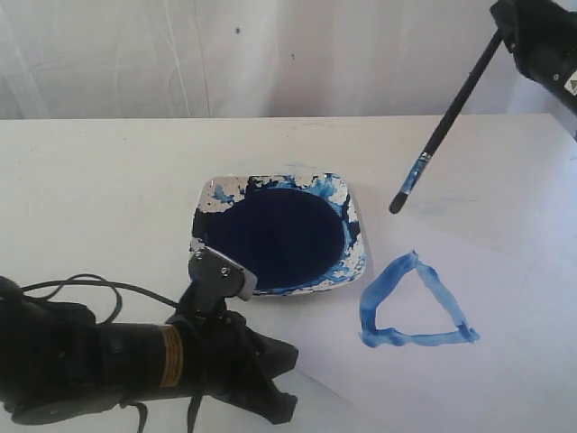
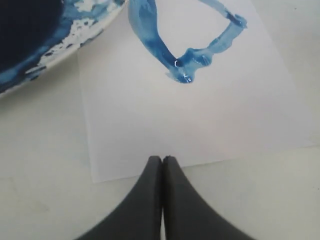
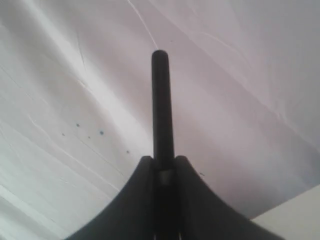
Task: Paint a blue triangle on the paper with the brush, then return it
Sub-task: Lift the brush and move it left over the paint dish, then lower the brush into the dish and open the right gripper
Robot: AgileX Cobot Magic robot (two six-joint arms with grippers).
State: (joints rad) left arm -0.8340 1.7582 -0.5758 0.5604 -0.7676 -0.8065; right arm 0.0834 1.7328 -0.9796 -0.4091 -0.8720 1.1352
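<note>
Left claw (image 2: pixel 162 159), black, nearest us, is moving w/ fingers pressed together, gripping nothing, just off a corner of the large white paper sheet (image 2: pixel 200 130). Right claw (image 3: pixel 163 161) is clamping the long black-handled paintbrush (image 1: pixel 446 126), tip lifted clear of the paper. Watery blue triangle outline (image 1: pixel 419 339) is looking closed, so we're judging painting done. Returning the brush is remaining, prob. to the square paint-smeared dish (image 1: pixel 358 236).

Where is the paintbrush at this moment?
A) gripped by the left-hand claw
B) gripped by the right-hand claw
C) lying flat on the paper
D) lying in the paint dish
B: the right gripper is closed on the brush, holding it slanted, tip clear of the dish and the blue triangle.
</note>
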